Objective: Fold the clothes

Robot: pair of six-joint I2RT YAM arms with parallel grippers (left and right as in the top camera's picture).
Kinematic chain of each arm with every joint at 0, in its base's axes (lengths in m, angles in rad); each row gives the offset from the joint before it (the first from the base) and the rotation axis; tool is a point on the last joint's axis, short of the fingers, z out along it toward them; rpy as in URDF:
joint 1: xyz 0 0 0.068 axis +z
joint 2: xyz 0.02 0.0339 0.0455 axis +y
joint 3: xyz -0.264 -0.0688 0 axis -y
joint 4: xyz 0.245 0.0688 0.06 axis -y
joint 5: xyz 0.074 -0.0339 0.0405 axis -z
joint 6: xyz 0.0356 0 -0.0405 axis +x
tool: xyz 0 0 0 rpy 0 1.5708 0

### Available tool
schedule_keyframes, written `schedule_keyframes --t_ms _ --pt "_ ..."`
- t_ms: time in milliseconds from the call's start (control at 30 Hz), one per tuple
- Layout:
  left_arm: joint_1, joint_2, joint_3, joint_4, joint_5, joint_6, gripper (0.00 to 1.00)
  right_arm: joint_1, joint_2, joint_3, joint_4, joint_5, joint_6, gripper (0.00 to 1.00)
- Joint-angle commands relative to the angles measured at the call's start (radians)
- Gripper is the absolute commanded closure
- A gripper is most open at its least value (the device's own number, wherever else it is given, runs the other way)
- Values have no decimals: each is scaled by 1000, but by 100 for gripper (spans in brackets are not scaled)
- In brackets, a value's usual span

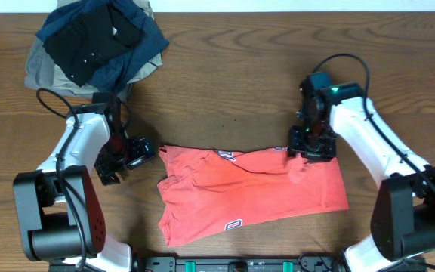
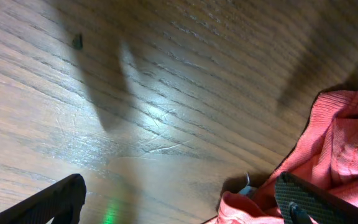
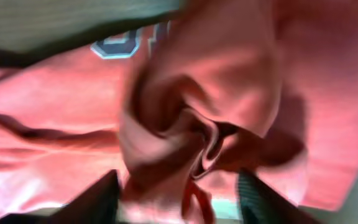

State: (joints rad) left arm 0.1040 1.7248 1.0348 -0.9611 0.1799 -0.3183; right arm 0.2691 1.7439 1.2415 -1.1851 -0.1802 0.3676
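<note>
**Task item, position and orientation.** A coral-red short-sleeved cotton T-shirt point(image 1: 255, 193) is found lying on the brown wood-grain surface point(image 1: 225, 83), at the front centre between the two arms. It is laid as a rough rectangle. Its long axis runs left to right, with the right end sitting slightly further from the arm bases than the left. Which end is the collar cannot be determined.

**Material and shape.** The fabric is soft and creased, and a fine ribbed knit is seen in the left wrist view. Fragments of white-outlined lettering point(image 1: 229, 156) are noted at the far edge and again near the front edge. At the far right corner the cloth is gathered into a twisted, folded bunch. The left edge is uneven and rumpled.

**Left end effector** point(image 1: 127, 160). It is positioned low, just beside the shirt's far left corner. Its dark fingers point(image 2: 55, 202) are spread fully apart, with only bare wood between them, and nothing is gripped. One finger is seen against the shirt's edge.

**Right end effector** point(image 1: 312, 147). It is positioned over the shirt's far right corner. Its fingers point(image 3: 101, 199) are parted, with the bunched cloth lying between them. The view is blurred, so contact with the pads cannot be confirmed.

**Other items.** A loose pile of black, navy and khaki garments point(image 1: 97, 41) is recorded at the far left corner, well apart from the shirt.
</note>
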Motion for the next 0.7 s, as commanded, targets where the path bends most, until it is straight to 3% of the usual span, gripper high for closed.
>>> schedule_keyframes --t_ms 0,167,233,367,500,667 --pt "2 -15 16 -4 -5 -16 2 27 -4 5 -15 -7 26 35" --pt "2 -15 16 -10 -5 -16 2 -27 -5 111 -149 70 -3 24" --pt "2 -15 16 -10 -5 -16 2 -60 -5 167 -205 126 -3 1" --pt "2 -15 16 -10 -5 -16 2 -148 -5 248 -280 179 -48 1" --pt "2 -15 16 -10 -5 -16 2 -220 -5 223 -249 166 -123 1" --pt "2 -15 16 -10 -5 -16 2 -270 -5 98 -156 -9 -262 1"
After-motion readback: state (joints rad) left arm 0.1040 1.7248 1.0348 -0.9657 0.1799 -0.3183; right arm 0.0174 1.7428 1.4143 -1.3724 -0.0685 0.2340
